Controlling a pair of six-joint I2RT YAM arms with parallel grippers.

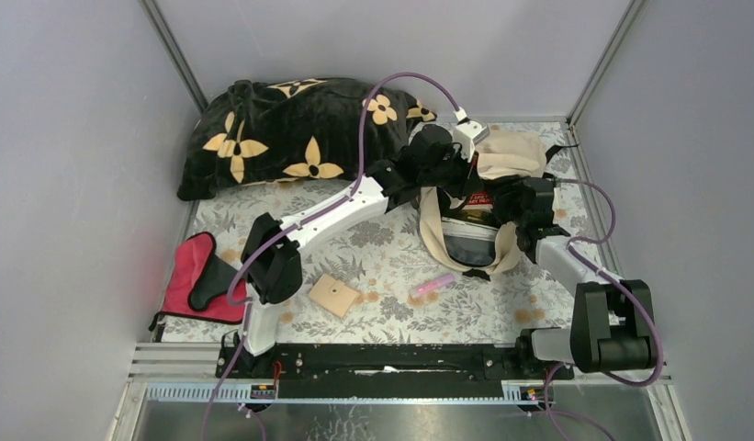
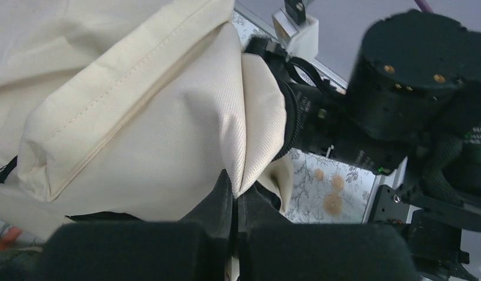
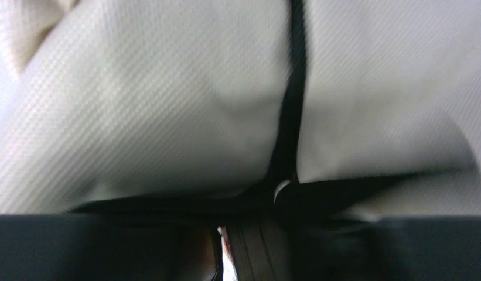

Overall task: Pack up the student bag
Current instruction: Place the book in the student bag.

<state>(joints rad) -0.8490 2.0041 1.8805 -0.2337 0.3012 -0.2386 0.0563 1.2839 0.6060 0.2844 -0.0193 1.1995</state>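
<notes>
Cloth printed with grey leaves and tan blossoms covers the bench (image 1: pixel 391 248). Nearest the arm bases lie three loose things, one of each. A red-and-black pouch (image 1: pixel 194 280) is at the left edge, a tan square block (image 1: pixel 334 295) near the middle, and a pink pen-like stick (image 1: pixel 433 285) to the block's right. All three lie apart from one another.

Beyond them, right of centre, sits the one student bag (image 1: pixel 506 152). It is soft cream woven fabric with stitched seams, dark zipper lines and black straps. Its mouth gapes toward the arms and shows a dark lining. Something with a red label (image 1: pixel 480 197) sits in the opening; its pale lettering is too small to read.

Both arms reach to the bag. The left pincer (image 2: pixel 235 202) is clamped on a fold of the cream fabric, which runs down between its two black fingers. The right pincer (image 1: pixel 512 197) is at the bag's right rim. Its wrist view is filled with blurred cream weave crossed by a dark line, and its fingers are apart.

Farthest back, at the left against the rear wall, lies one large black pillow (image 1: pixel 290 129) with cream-yellow flower shapes. Its right end is near the bag.
</notes>
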